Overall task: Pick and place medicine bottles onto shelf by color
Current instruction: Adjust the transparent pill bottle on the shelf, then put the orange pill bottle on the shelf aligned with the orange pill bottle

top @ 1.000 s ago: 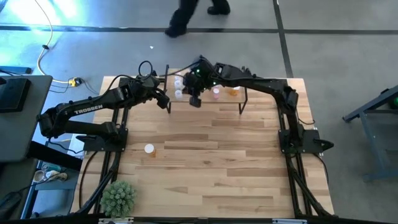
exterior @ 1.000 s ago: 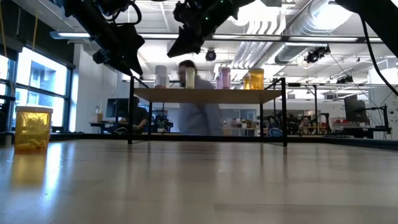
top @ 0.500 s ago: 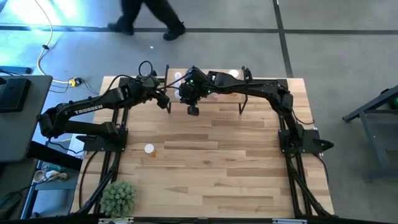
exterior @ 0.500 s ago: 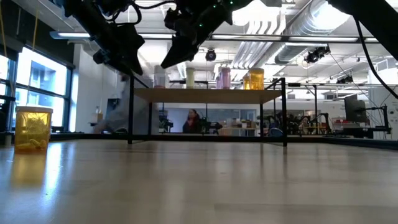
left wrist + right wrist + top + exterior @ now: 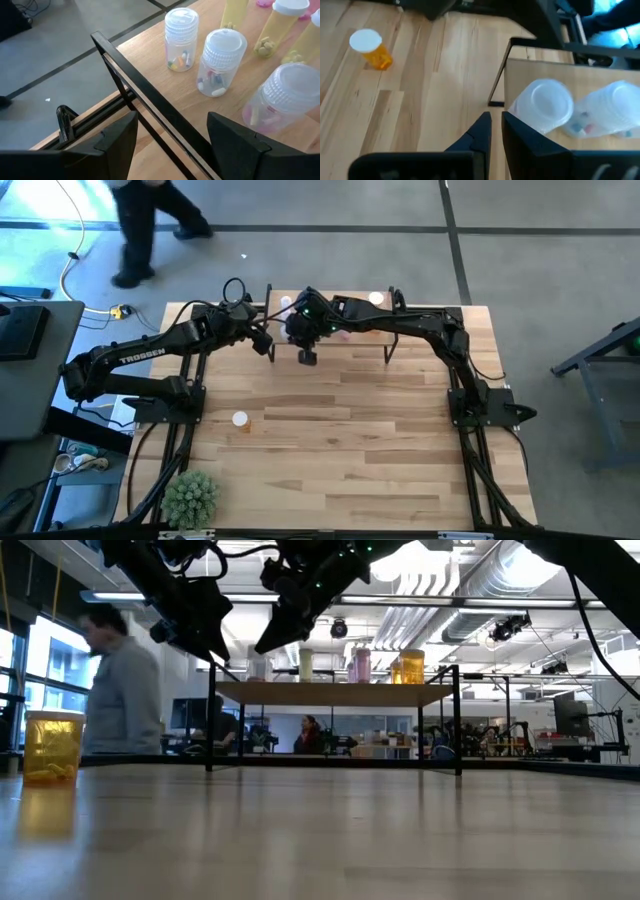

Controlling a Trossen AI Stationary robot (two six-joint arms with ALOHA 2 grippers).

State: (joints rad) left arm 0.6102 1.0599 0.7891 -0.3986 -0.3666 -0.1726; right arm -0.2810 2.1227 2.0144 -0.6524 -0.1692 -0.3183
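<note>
The shelf [image 5: 335, 692] stands at the table's far middle, and its top [image 5: 365, 340] also shows in the high view. On it stand bluish-clear bottles [image 5: 181, 40] [image 5: 220, 62], pale yellow ones [image 5: 306, 663], pink ones [image 5: 360, 665] and an orange one [image 5: 408, 667]. Another orange bottle [image 5: 240, 420] stands on the table at the left. My left gripper [image 5: 172, 150] is open and empty, just outside the shelf's left end [image 5: 262, 340]. My right gripper [image 5: 496, 131] is shut and empty, above the shelf's near left corner [image 5: 307, 356].
The shelf's black frame bar [image 5: 150, 107] runs just ahead of my left fingers. A small green plant [image 5: 190, 498] stands at the table's near left corner. A person [image 5: 120, 690] walks past beyond the table's far edge. Bare tabletop lies between the shelf and the near edge.
My right gripper has drawn back from over the shelf's middle a little toward the near edge, dropping slightly. A person has walked leftward behind the table.
</note>
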